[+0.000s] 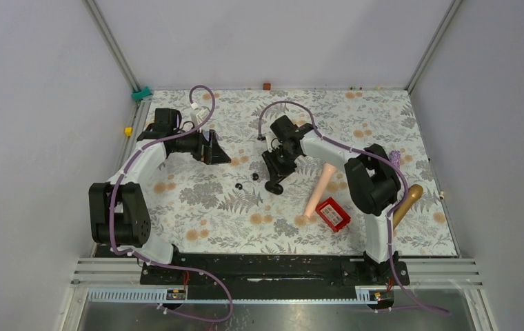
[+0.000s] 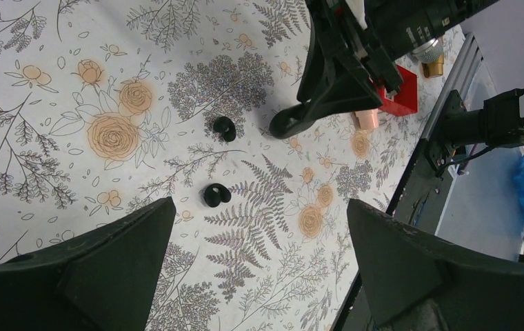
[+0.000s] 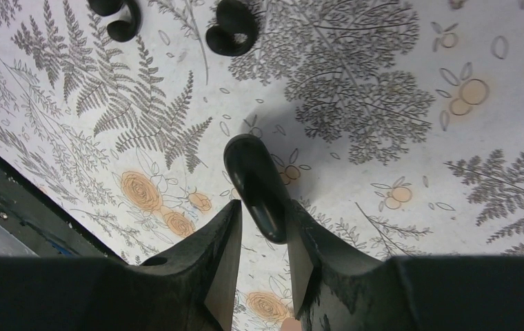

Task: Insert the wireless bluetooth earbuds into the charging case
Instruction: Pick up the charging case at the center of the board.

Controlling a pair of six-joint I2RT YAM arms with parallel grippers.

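Note:
Two tiny black earbuds lie on the floral table near its middle. They show in the left wrist view and at the top of the right wrist view. My right gripper is shut on the glossy black charging case, holding it just right of the earbuds; the case also shows in the left wrist view. My left gripper is open and empty, up-left of the earbuds in the top view.
A pink cylinder and a red box lie right of the case. A gold cylinder and a small lavender object sit by the right arm. Small coloured blocks sit along the back and left edges.

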